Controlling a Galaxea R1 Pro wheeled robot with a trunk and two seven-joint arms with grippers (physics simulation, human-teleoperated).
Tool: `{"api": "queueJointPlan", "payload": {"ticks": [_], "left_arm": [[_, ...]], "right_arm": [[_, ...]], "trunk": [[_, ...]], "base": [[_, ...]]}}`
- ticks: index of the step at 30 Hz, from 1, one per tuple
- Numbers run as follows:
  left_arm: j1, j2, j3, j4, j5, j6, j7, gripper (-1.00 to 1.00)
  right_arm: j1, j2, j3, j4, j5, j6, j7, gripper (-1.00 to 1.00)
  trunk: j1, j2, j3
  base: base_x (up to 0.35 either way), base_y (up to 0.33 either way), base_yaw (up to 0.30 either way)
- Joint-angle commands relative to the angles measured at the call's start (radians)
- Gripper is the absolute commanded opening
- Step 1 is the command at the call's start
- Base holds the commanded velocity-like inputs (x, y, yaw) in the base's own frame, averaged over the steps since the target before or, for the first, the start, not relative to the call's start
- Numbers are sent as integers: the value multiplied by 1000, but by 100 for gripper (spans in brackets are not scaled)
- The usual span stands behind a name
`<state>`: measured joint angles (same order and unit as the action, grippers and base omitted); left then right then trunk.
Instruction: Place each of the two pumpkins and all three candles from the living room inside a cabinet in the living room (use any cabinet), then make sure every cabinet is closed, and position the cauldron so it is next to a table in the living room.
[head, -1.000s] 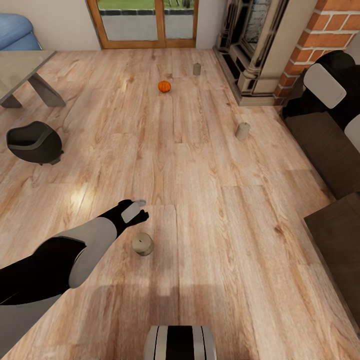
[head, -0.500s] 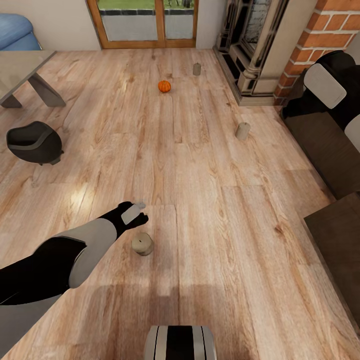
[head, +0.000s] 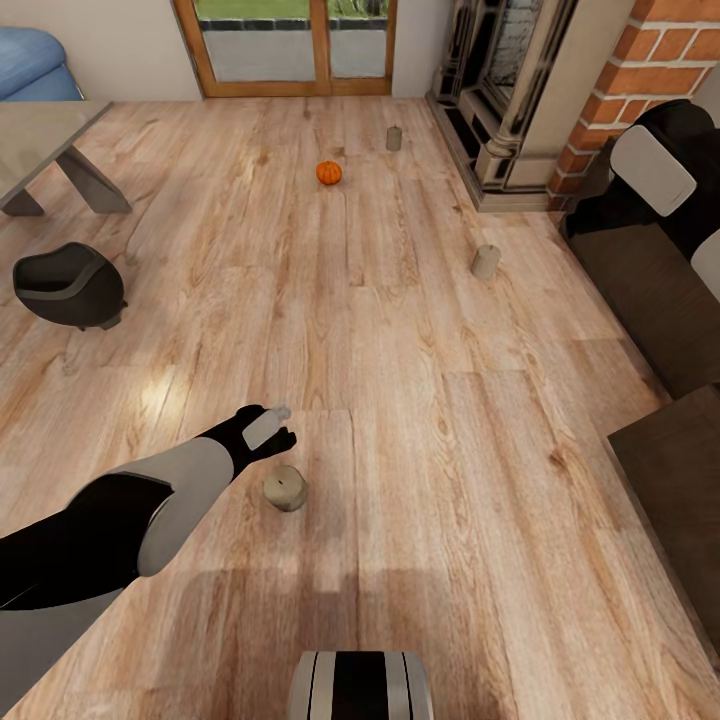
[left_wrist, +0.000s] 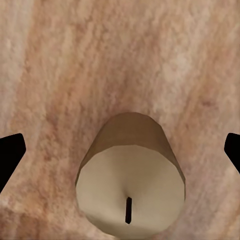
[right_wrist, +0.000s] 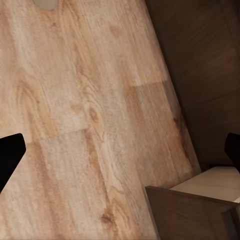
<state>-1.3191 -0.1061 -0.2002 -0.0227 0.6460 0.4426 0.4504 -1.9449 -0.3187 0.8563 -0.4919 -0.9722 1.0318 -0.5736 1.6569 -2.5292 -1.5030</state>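
A tan candle (head: 285, 488) stands on the plank floor just below my left gripper (head: 268, 428). In the left wrist view that candle (left_wrist: 131, 185) sits close up between the gripper's (left_wrist: 121, 151) wide-apart black fingertips (left_wrist: 10, 155), so it is open and touching nothing. Two more candles (head: 486, 262) (head: 394, 138) and an orange pumpkin (head: 328, 172) stand farther out on the floor. The black cauldron (head: 68, 285) rests at the left. The dark-brown cabinet (head: 650, 290) runs along the right. My right gripper (right_wrist: 121, 150) is open over the floor beside an open cabinet drawer (right_wrist: 210, 185) with a pale inside.
A grey table (head: 40, 140) stands at the far left behind the cauldron, with a blue sofa (head: 35, 60) beyond it. The stone fireplace (head: 500, 90) and brick chimney (head: 670, 50) fill the far right; glass doors (head: 290, 45) are at the back. My right arm (head: 655, 170) hangs over the floor beside the cabinet.
The left gripper has crept a little lower toward the near candle. The right arm has shifted very slightly. Nothing on the floor has moved.
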Motion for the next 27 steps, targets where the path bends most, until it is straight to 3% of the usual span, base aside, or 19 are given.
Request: {"api": "queueJointPlan", "payload": {"ticks": [1,15,27], "left_arm": [[0,-1,-8,-2,9,5,5,100],[0,-6,-8,-2,9,4,4,100],[1,-34,-8,-1,9,4,5,100]], "right_arm": [[-1,-1,8,-2,-11,3,-8,100],[-2,-3,10,-2,-11,2,-8,100],[-2,-3,12,-2,-12,2,-7,100]], "trunk": [[0,0,-1],[0,0,-1],[0,0,-1]], "base": [[0,0,0],[0,0,0],[0,0,0]]}}
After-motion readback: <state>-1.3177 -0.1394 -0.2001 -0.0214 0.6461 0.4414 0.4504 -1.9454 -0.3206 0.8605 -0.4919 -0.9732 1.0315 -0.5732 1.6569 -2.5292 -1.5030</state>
